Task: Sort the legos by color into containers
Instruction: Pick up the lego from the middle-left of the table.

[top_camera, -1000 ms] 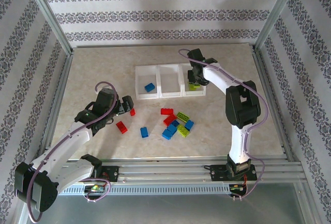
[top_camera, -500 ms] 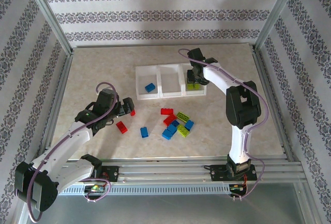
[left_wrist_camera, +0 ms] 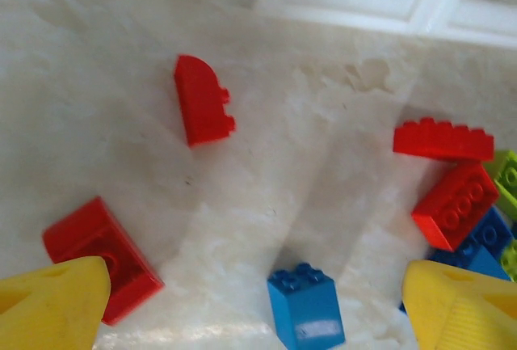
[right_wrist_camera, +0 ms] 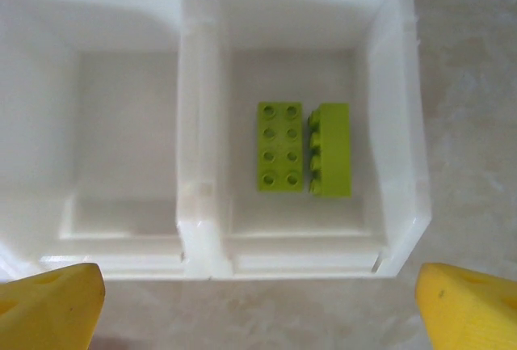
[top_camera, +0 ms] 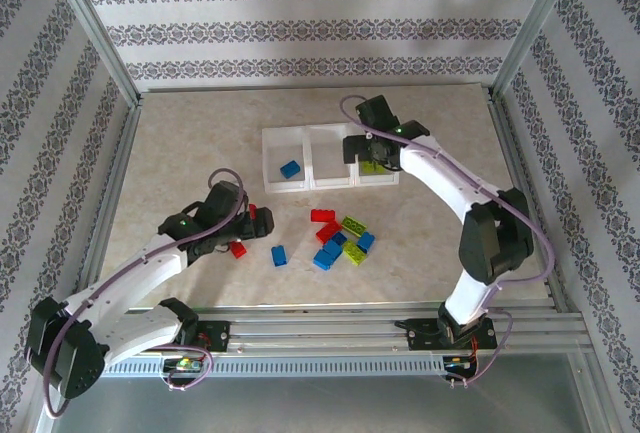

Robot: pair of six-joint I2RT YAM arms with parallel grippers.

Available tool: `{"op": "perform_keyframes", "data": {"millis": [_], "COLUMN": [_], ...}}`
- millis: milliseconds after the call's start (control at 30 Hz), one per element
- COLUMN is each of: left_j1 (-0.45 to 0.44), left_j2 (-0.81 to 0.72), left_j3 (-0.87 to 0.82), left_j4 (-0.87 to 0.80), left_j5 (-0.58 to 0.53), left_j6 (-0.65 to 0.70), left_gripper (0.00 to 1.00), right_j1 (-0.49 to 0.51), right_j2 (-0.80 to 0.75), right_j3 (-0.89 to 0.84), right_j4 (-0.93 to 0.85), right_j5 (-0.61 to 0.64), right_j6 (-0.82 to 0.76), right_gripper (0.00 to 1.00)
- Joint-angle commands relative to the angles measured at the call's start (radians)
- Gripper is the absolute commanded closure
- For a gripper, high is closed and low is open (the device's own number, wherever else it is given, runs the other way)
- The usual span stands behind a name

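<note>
Three joined white bins [top_camera: 330,159] stand in a row at mid-table. A blue lego [top_camera: 290,168] lies in the left bin, and two lime legos [right_wrist_camera: 280,146] [right_wrist_camera: 331,149] lie side by side in the right bin [right_wrist_camera: 400,124]. My right gripper [right_wrist_camera: 258,309] [top_camera: 362,151] hangs open and empty above that bin's near wall. My left gripper [left_wrist_camera: 254,305] [top_camera: 252,221] is open well over the table. A loose blue lego [left_wrist_camera: 307,305] stands below its fingers, untouched, and a red lego [left_wrist_camera: 101,257] lies beside the left finger [left_wrist_camera: 48,301]. A rounded red lego [left_wrist_camera: 202,111] lies farther ahead.
A cluster of red, blue and lime legos [top_camera: 342,237] lies right of the left gripper, with two red ones [left_wrist_camera: 443,140] [left_wrist_camera: 454,204] nearest. The middle bin [right_wrist_camera: 121,124] holds nothing. Metal rails and patterned walls border the table [top_camera: 180,143].
The left gripper has moved right and nearer, still short of the loose blue lego. The right gripper shifted slightly left over the right bin's front, and its elbow swung right.
</note>
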Motion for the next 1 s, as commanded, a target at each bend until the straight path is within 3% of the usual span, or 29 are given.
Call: {"op": "perform_keyframes", "data": {"millis": [0,300,800,967], "left_j1": [-0.083,-0.257,-0.272,-0.272], "left_j2": [0.02,0.17,0.334,0.369], "left_j3": [-0.018,-0.027,-0.019,-0.016], "left_j4": [-0.033,0.034,0.131,0.124], "left_j5": [-0.018,-0.061,-0.014,-0.02], "left_j6": [-0.081,-0.141,-0.114,-0.104], "left_gripper": [0.09,0.14,0.22,0.31], "right_j1": [0.036,0.132,0.208,0.217], "right_j2": [-0.056,-0.153,-0.136,-0.1], "right_j3": [-0.056,-0.172,-0.217,-0.192], "right_j4": [-0.009,-0.017,0.034,0.029], "right_j5": [0.053,0.07,0.006,-0.014], "right_j6": [0.067,0.184,0.164,0.164], "right_gripper": [0.02,0.02,0.02,0.05]}}
